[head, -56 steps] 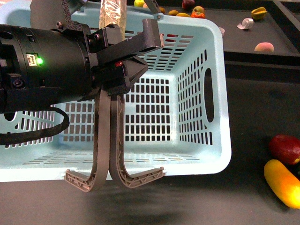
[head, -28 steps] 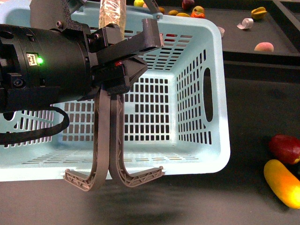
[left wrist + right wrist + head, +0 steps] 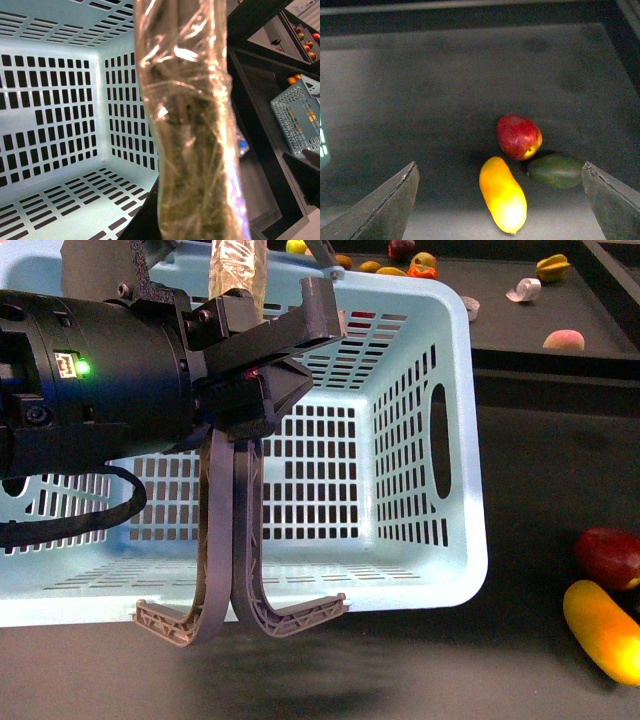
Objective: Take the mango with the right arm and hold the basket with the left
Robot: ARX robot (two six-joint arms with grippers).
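The aqua basket (image 3: 430,540) stands on the dark table, and its inside fills about the left half of the left wrist view (image 3: 60,100). My left gripper (image 3: 285,360), on the bulky arm with the green light, has its two grey-brown fingers closed together over the basket. The mango (image 3: 603,630) lies at the near right, apart from the basket. In the right wrist view my right gripper (image 3: 500,170) is open above the table, with the mango (image 3: 502,194) lying between its two fingers (image 3: 380,210). The right arm is out of the front view.
A dark red fruit (image 3: 518,136) and a green fruit (image 3: 555,170) lie close beside the mango. Several small fruits (image 3: 420,265) and a peach (image 3: 563,340) lie in a tray at the back. A plastic-wrapped bundle (image 3: 192,130) blocks the middle of the left wrist view.
The basket and my left arm have shifted slightly to the left. The mango and the red fruit have not moved.
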